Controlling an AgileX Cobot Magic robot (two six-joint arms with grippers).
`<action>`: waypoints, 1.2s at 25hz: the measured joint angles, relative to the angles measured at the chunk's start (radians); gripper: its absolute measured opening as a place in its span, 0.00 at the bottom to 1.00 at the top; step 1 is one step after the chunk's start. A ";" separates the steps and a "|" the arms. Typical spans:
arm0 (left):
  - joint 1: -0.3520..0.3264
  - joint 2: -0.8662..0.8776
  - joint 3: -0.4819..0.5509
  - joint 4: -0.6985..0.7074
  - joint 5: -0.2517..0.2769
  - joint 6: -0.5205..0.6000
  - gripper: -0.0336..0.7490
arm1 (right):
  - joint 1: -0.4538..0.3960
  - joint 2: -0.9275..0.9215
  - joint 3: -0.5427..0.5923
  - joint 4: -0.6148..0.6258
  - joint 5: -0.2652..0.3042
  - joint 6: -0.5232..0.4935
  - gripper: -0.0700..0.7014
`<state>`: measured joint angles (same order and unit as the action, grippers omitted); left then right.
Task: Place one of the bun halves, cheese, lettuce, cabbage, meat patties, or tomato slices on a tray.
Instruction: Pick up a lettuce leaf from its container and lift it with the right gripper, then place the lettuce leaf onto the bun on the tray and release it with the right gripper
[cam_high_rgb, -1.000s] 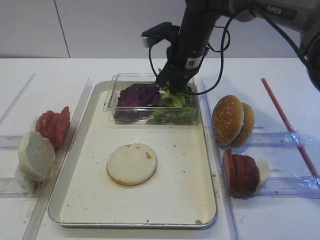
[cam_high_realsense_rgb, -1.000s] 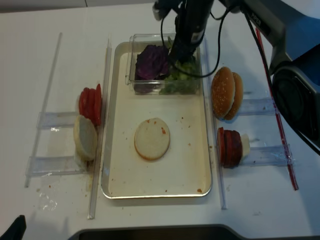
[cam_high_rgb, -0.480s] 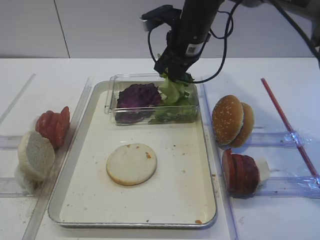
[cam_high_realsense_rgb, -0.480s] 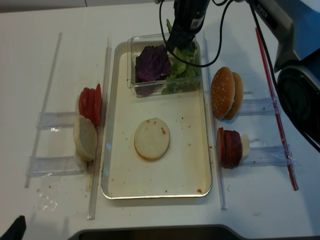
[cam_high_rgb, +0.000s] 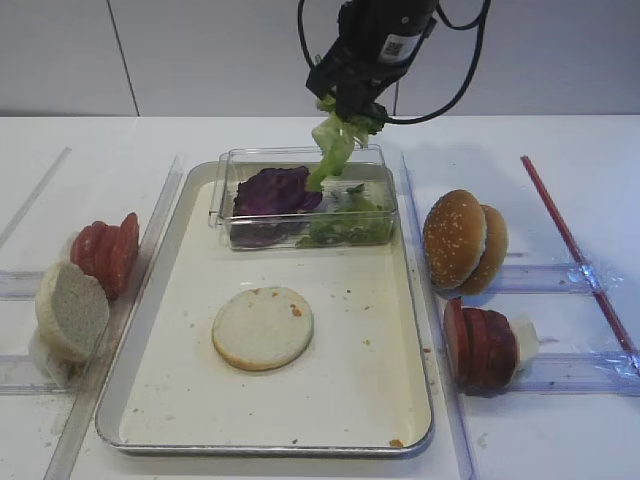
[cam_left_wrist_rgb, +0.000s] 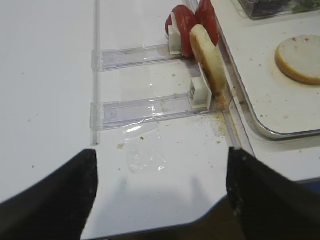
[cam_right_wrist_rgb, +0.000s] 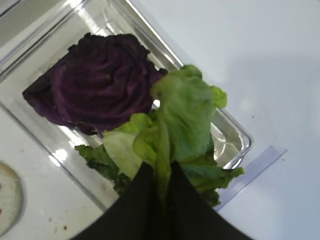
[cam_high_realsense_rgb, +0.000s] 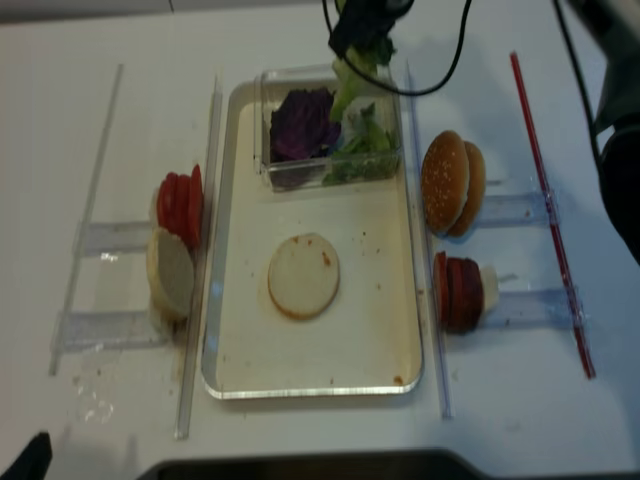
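Lifting clear of the clear box (cam_high_rgb: 300, 215), right claw (cam_high_rgb: 347, 108) clamped on lettuce (cam_high_rgb: 333, 145), higher than before

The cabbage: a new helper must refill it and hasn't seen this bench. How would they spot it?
Find the cream tray; a clear plastic box sits at its far end. The cabbage fills the box's left half: dark purple, glossy, wavy leaves, unlike the bright green lettuce beside it.
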<state>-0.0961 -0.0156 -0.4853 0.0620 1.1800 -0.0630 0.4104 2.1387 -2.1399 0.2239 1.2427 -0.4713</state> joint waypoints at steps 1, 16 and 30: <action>0.000 0.000 0.000 0.000 0.000 0.000 0.67 | 0.000 -0.017 0.024 0.004 0.000 0.000 0.18; 0.000 0.000 0.000 0.000 0.000 0.000 0.67 | 0.002 -0.273 0.185 0.087 0.007 -0.012 0.18; 0.000 0.000 0.000 0.000 0.000 0.000 0.67 | 0.161 -0.412 0.408 0.097 0.007 -0.048 0.18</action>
<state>-0.0961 -0.0156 -0.4853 0.0620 1.1800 -0.0630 0.5718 1.7266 -1.7322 0.3212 1.2501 -0.5193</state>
